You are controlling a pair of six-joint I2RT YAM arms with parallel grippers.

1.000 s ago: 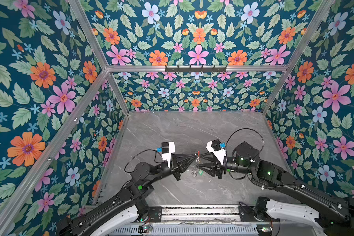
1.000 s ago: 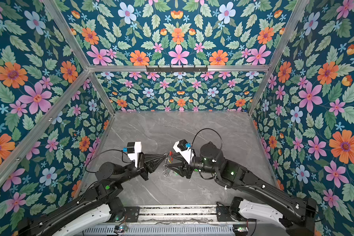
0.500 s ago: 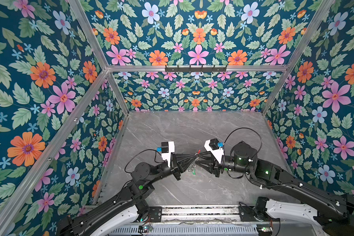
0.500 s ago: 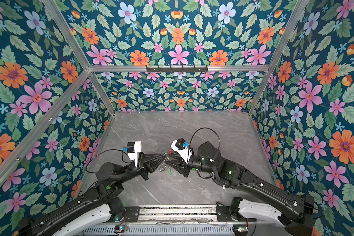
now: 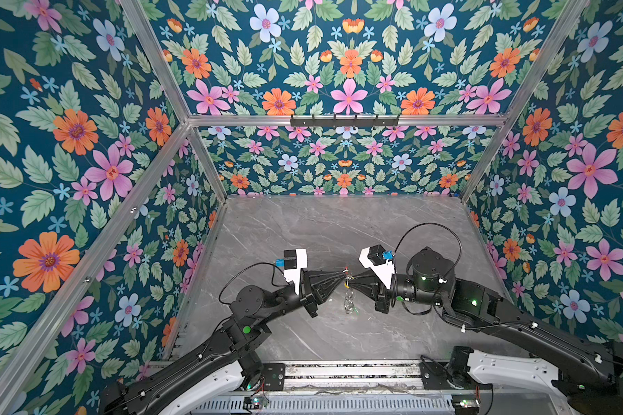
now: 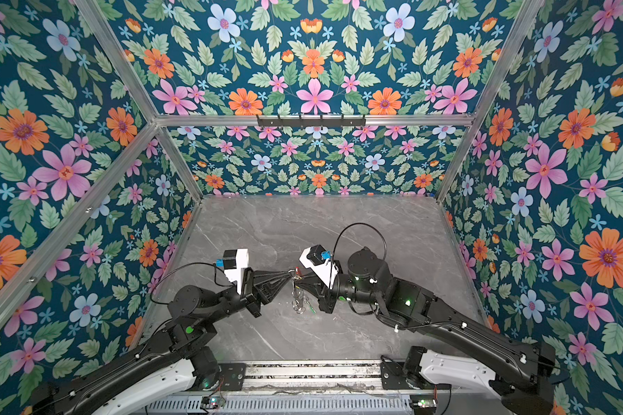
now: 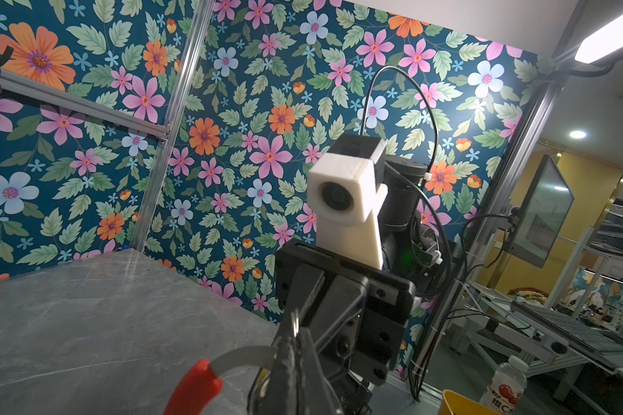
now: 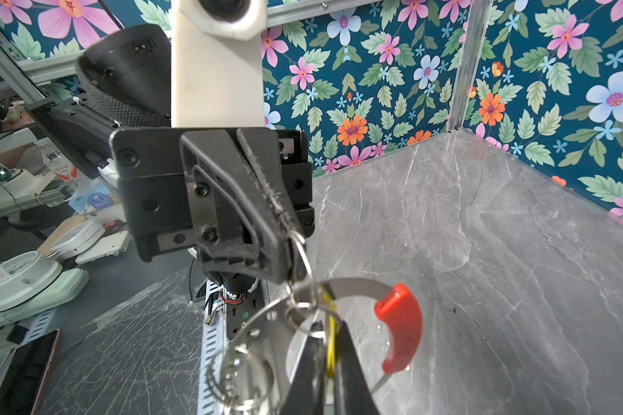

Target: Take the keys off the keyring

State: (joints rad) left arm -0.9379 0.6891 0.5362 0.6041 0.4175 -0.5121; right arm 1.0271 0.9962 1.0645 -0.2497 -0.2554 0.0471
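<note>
Evidently, we are viewing a two-gripper hold set up above the table [image 5: 303, 233]. The left gripper [image 8: 290, 248] is clenching a small wire loop [image 8: 303, 253] that threads the keyring [image 8: 353, 287]. Its jaws are pressed together with only the wire between them. The right gripper [image 8: 328, 328] is facing it, almost tip to tip, and is pinching the yellow tag [image 8: 332, 359] between fully closed fingers. The keyring is hanging between and below the two grippers and appears clear of the table. Its red sleeve [image 8: 401, 323] is lying just beside the right gripper's fingers. In a top view, a green tag [image 6: 312, 308] and some loose loops [image 6: 297, 303] are dangling below the right gripper. The keys themselves are too small or too hidden to make out.

We are judging the keyring to be light, stiff and springy, and its bare flat metal to be slippery under the pads. The loops are thin wire and are free to swivel and swing, so a pinch on one is likely to twist or slip. The plastic tags are offering the broadest and least slippery surface near each gripper. We are therefore recommending a hold on the tag for the pulling gripper. The other gripper should brace the keyring close beside that loop, or on the red sleeve.
</note>
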